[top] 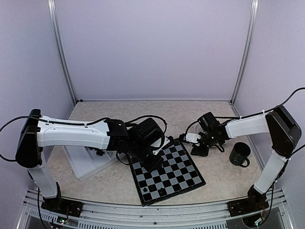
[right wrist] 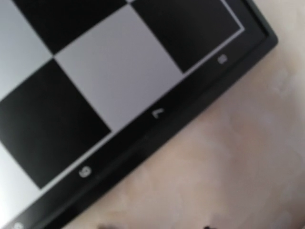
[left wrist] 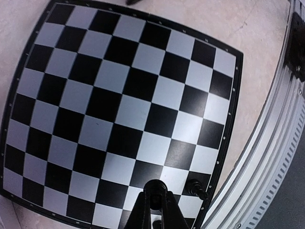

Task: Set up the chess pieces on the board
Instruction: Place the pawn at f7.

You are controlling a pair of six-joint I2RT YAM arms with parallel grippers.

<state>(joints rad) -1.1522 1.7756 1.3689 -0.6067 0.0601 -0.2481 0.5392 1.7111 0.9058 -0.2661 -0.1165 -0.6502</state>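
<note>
Well above the middle of the board point(left wrist: 119, 109), the left gripper point(left wrist: 155, 191) hangs with its jaws pressed together. Whether a tiny figure is nipped between them we cannot tell. About three black chess pieces sit near the board's near edge. The right gripper point(top: 196, 143) hovers at the board's far right corner, and it stands part open.

We judge two risks. A low pass of the left gripper could topple the black chess pieces, because they are so close together. A dip by the right gripper could catch the rim and skew the board under it.

Our count: one board and one black chess piece on it, with no white pieces in view. There are two grippers, one dark mug point(top: 239, 155) off the board's right side and one white tray point(top: 86, 164) off its left.
</note>
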